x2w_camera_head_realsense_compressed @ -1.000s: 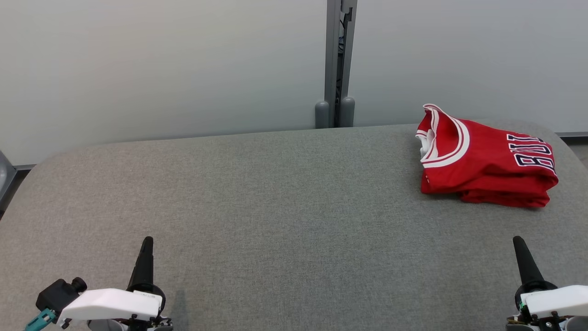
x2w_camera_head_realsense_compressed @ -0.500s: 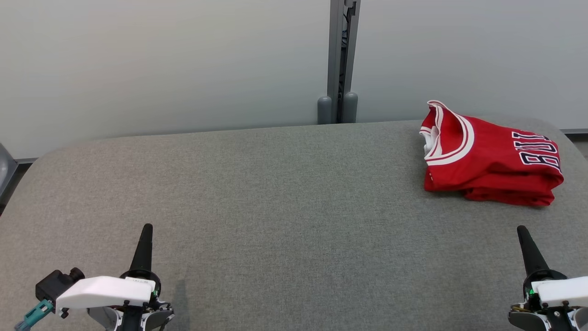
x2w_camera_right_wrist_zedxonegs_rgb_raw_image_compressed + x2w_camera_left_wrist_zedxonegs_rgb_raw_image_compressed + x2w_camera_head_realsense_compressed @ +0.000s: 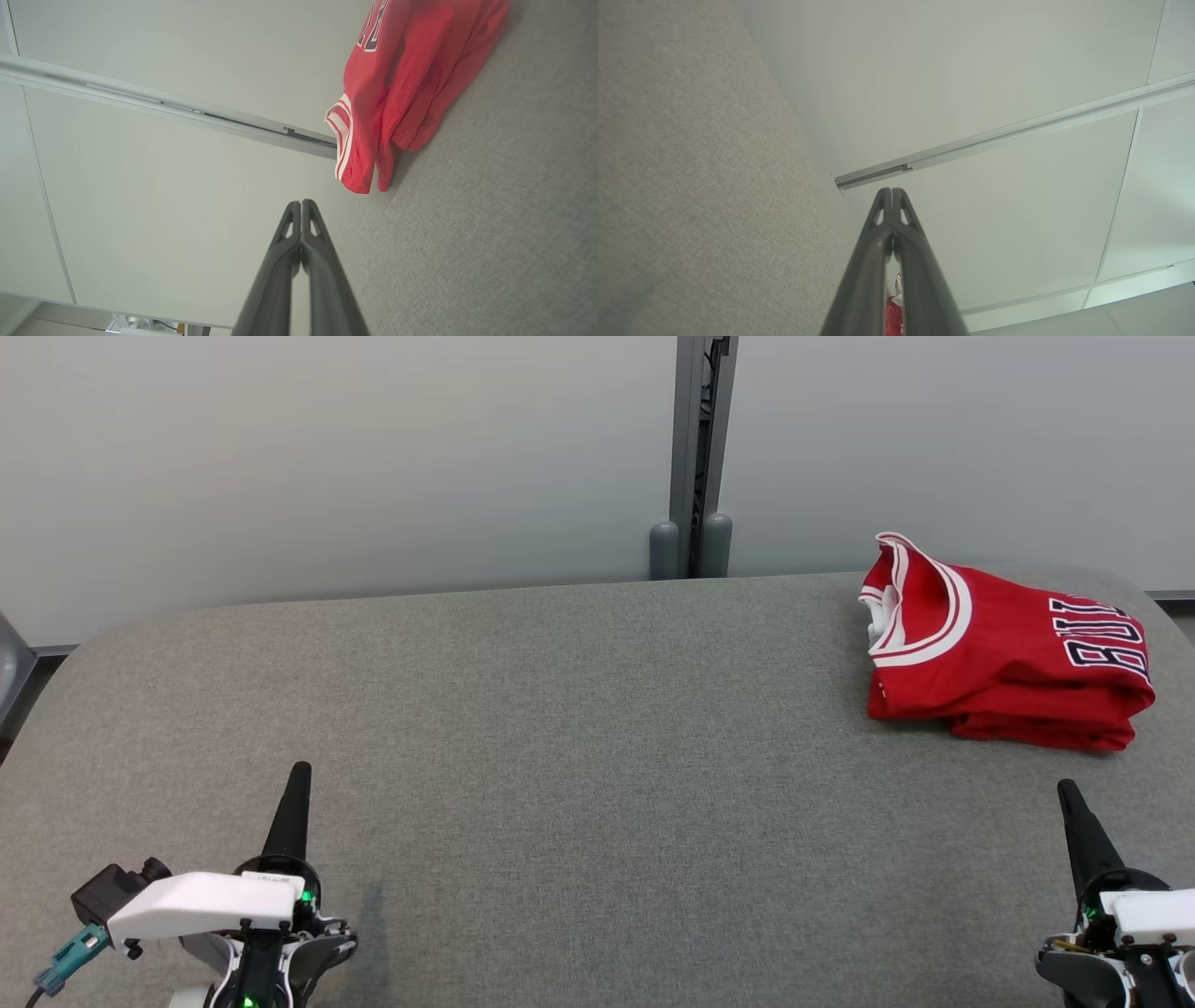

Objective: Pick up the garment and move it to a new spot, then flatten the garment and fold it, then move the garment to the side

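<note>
Near edge: left gripper (image 3: 298,775) and right gripper (image 3: 1068,791), each with its 2 fingers pressed tip to tip, above the grey fabric surface (image 3: 579,728); contact with it cannot be confirmed. Far right: red garment (image 3: 999,653), folded, lying on the surface, well apart from both grippers. Behind: pale wall (image 3: 327,457).

What I'm built like, L + R.
L gripper (image 3: 299,771): long black tapered fingers (image 3: 866,280) w/ triangular cut-outs nr tips, white wrist cover (image 3: 201,905), dark bolts (image 3: 246,925) under it, black cam block (image 3: 107,894), teal plug (image 3: 70,959), green LED (image 3: 305,897). R gripper (image 3: 1067,790): same fingers, white cover (image 3: 1153,907), green LED.
</note>
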